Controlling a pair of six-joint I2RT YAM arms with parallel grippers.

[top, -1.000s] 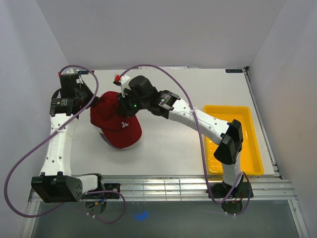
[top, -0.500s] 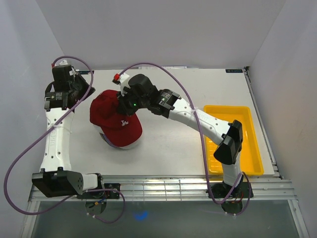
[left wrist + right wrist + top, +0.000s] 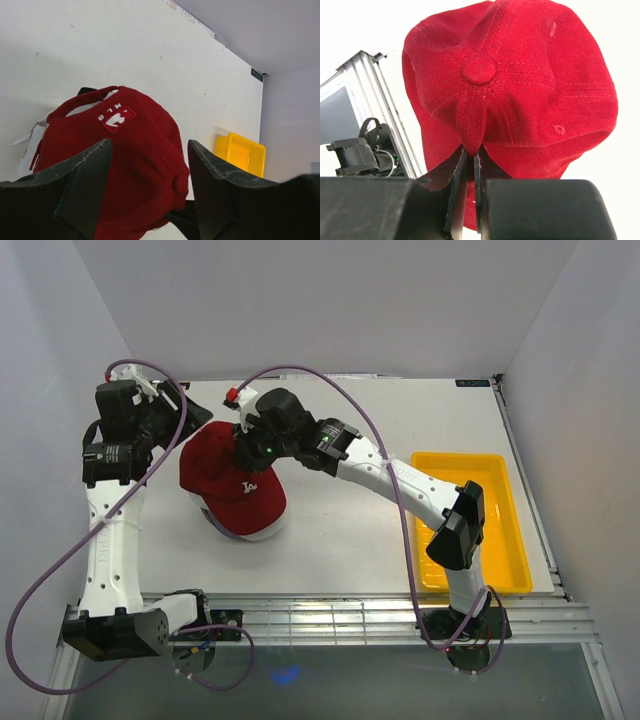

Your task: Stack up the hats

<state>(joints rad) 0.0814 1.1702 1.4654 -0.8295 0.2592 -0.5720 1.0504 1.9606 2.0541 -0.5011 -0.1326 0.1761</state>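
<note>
The dark red hat (image 3: pixel 232 485) is held up above the stack of hats at the table's left middle. A white edge (image 3: pixel 243 534) of a lower hat shows under its brim; the other hats are hidden. My right gripper (image 3: pixel 246 446) is at the far side of the crown. In the right wrist view it (image 3: pixel 470 150) is shut on a pinched fold of the red hat (image 3: pixel 520 85), just below the top button. My left gripper (image 3: pixel 176 422) hangs open, off the hat's far-left side. In the left wrist view its fingers (image 3: pixel 75 185) stand wide apart, clear of the red hat (image 3: pixel 130 165).
A yellow tray (image 3: pixel 512 540) sits at the table's right edge and also shows as the yellow tray (image 3: pixel 240 150) in the left wrist view. White walls close in the left, back and right. An aluminium rail (image 3: pixel 340 615) runs along the near edge.
My left gripper has let go of the red hat's left side, opened wide and moved up. The right gripper keeps its pinch on the crown.
</note>
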